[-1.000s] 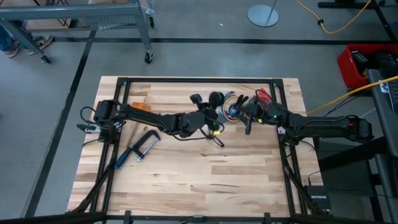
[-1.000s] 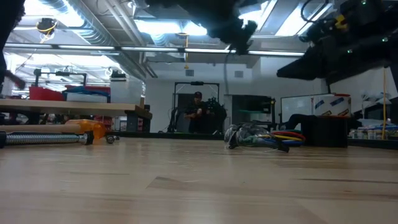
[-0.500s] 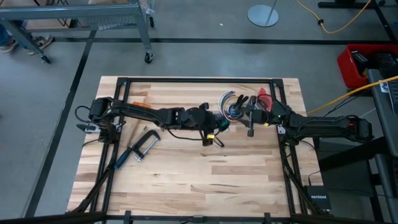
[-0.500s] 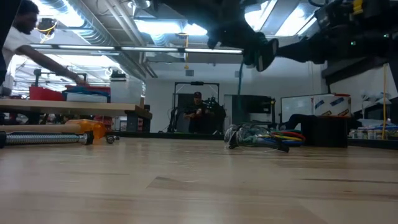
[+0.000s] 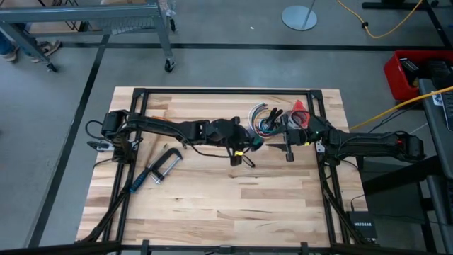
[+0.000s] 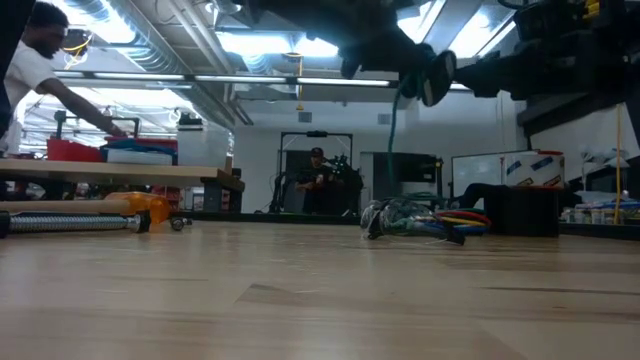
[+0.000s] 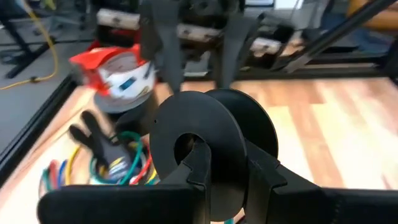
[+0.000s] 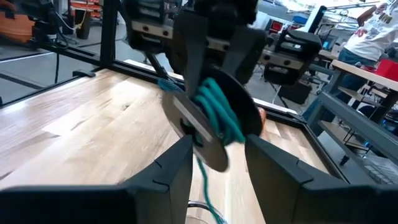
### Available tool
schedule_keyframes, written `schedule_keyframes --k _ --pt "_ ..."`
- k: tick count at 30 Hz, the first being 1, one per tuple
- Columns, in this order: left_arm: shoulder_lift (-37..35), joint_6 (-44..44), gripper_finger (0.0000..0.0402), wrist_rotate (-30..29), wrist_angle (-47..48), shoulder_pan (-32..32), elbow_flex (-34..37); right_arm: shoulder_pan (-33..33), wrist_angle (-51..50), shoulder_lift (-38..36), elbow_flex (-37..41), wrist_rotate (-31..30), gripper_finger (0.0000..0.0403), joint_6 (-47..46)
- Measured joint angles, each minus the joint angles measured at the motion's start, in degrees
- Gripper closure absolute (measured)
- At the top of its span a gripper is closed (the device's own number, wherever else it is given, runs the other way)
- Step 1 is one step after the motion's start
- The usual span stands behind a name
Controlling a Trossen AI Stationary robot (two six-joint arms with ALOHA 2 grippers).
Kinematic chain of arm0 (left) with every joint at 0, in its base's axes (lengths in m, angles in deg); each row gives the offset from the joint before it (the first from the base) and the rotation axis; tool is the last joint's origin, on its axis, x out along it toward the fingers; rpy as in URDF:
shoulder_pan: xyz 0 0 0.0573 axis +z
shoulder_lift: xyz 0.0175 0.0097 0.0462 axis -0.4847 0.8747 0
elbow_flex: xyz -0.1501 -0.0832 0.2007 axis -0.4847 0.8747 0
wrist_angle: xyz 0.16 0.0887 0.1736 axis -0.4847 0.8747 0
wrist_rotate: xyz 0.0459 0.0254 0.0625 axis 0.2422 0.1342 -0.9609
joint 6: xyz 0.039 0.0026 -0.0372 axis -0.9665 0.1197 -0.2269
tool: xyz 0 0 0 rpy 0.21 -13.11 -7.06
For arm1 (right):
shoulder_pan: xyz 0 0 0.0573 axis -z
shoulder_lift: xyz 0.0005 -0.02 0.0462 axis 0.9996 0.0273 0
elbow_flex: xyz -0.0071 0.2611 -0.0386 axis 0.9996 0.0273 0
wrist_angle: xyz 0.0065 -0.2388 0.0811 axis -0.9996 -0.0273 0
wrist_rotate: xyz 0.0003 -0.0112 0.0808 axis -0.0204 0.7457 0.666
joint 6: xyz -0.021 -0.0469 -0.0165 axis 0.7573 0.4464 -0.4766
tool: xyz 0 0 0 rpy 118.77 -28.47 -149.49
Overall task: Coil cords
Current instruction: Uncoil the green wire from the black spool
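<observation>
2 dark jointed arms, left arm (image 5: 170,129) and right arm (image 5: 368,144), with black cables looped at the bases.

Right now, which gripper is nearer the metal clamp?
Left. The left gripper is mid-table, right of the metal clamp; the right gripper sits farther right still.

Grey floor (image 5: 64,78) w/ black tape lines, metal cart (image 5: 92,21), ceiling strip lights (image 6: 270,45), whiteboard (image 6: 480,170) at back.
</observation>
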Motion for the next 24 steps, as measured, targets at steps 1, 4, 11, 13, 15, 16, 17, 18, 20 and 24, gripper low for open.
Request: schedule_keyframes --k 1,4,11,13,15,16,17,18,20,24 --pt "0.0 -0.04 0.0358 0.37 -0.05 -0.02 0.0 0.0 -0.05 0.0 0.0 0.0 0.0251 0.0" --pt "0.0 -0.03 0.0357 0.58 -0.25 -0.02 0.0 -0.02 -0.01 0.0 0.0 0.14 0.0251 0.0" --pt "0.11 -0.46 0.0362 1.5 -4.06 -0.02 0.02 -0.04 0.74 0.0 -0.04 4.47 0.0251 -1.56" --pt "0.11 -0.7 0.0359 2.5 -4.85 -0.02 0.02 -0.04 0.98 0.0 -0.04 4.51 0.0251 -2.65" --pt "0.11 -0.72 0.0357 2.55 -6.03 -0.01 0.02 -0.04 1.7 0.0 -0.04 4.53 0.0251 -2.93" --pt "0.11 -0.78 0.0358 2.61 -6.14 0.0 0.02 -0.04 1.76 0.0 -0.04 4.51 0.0251 -2.95" --pt "0.11 -0.93 0.036 2.61 -6.2 0.0 0.02 -0.04 1.74 0.0 -0.06 4.53 0.0251 -2.99" --pt "0.11 -0.94 0.0362 2.61 -6.41 0.01 0.02 -0.04 1.72 0.0 -0.04 4.56 0.0251 -3.02" --pt "0.11 -0.94 0.0362 2.73 -6.69 0.11 0.02 -0.04 1.76 0.0 -0.04 5.51 0.0251 -3.04" --pt "0.11 -0.96 0.0359 2.94 -6.9 0.22 0.02 -0.04 1.8 0.0 -0.07 7.0 0.0251 -3.08"
